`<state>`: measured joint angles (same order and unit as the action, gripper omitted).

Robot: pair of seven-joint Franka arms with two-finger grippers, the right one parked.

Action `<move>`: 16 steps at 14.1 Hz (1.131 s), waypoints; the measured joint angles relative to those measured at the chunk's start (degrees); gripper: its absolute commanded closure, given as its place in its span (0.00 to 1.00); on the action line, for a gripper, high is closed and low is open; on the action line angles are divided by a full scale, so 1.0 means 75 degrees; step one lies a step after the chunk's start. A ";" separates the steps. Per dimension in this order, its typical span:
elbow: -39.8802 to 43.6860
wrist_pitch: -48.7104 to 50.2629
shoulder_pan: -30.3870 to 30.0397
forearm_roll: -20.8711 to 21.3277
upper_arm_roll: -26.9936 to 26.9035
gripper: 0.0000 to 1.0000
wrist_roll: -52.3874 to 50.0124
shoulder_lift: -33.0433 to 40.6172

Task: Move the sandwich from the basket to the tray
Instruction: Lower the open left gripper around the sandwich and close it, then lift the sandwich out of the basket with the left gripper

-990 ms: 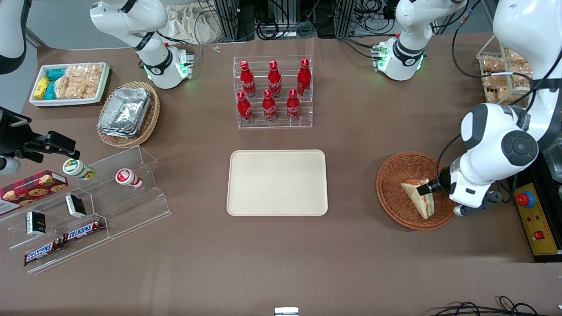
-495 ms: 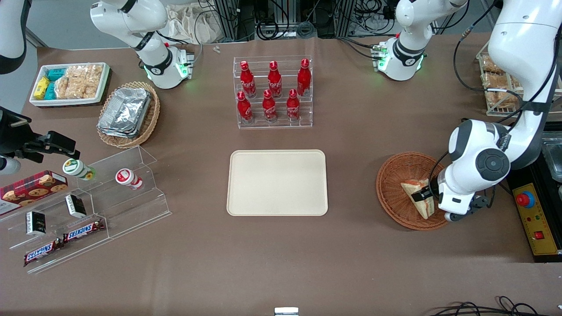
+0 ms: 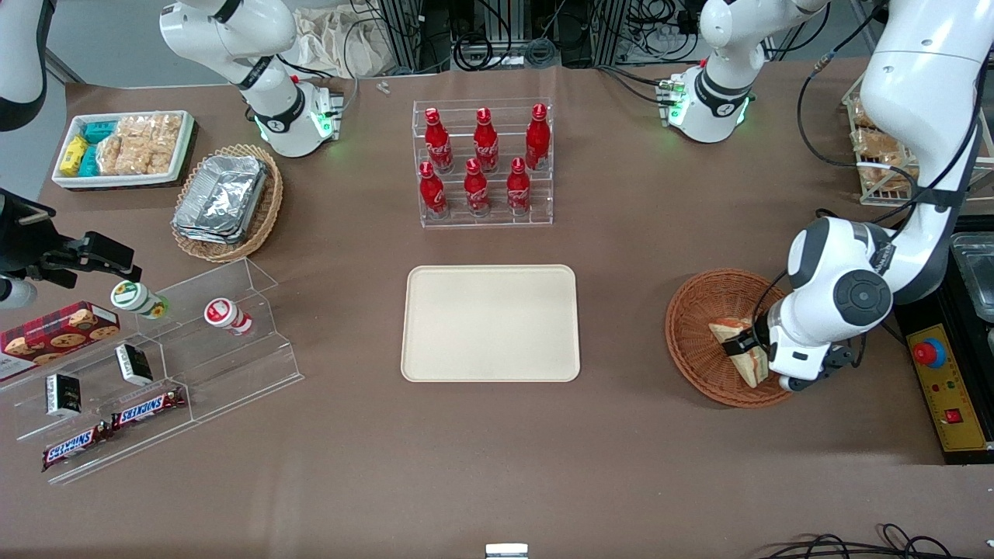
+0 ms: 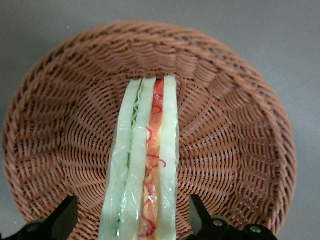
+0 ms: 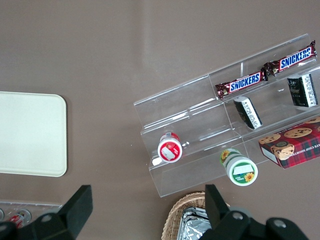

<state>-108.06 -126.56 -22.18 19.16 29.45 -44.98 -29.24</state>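
The sandwich [image 3: 742, 348] lies inside the round reddish-brown wicker basket [image 3: 699, 326], which stands on the brown surface [image 3: 497, 450] toward the working arm's end. In the left wrist view the sandwich [image 4: 145, 165] stands on its edge on the woven bottom of the basket [image 4: 55, 125], with its cut side up: white bread layers, green filling on one side and red-orange filling on the other.

The claw [image 3: 747, 345] is coming down above the basket and the sandwich. In the left wrist view the claw [image 4: 132, 220] has its two black fingers [image 4: 65, 217] spread, one on each side of the sandwich, and there is a gap between each finger and the bread. So the claw is released and it grasps nothing.

The cream-beige tray [image 3: 491, 323] lies flat in the middle of the surface, well apart from the basket, and nothing is on it. Farther from the front camera than the tray stands a clear rack with red cola bottles [image 3: 483, 159].
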 measured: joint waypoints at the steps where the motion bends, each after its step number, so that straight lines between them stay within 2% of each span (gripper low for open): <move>1: -0.0057 -0.0085 -0.0004 0.0000 -0.0004 0.28 -0.0030 -0.0040; 2: -0.0098 -0.0159 -0.0009 0.0000 -0.0007 0.59 -0.0071 -0.0063; 3: -0.0122 -0.0230 -0.0013 0.0000 -0.0007 0.84 -0.0158 -0.0073; 4: -0.0127 -0.0277 -0.0013 0.0000 -0.0007 1.00 -0.0264 -0.0073; 10: 0.0159 -0.0281 -0.0007 0.0020 0.0046 1.00 -0.0845 0.0001; 14: 0.1715 0.1705 -0.0014 -0.0011 0.0560 1.00 -0.0877 0.0285; 16: 0.2645 0.2626 0.0001 -0.0259 0.0977 1.00 -0.0917 0.0406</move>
<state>-88.22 -106.87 -22.18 17.22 36.78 -51.86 -26.20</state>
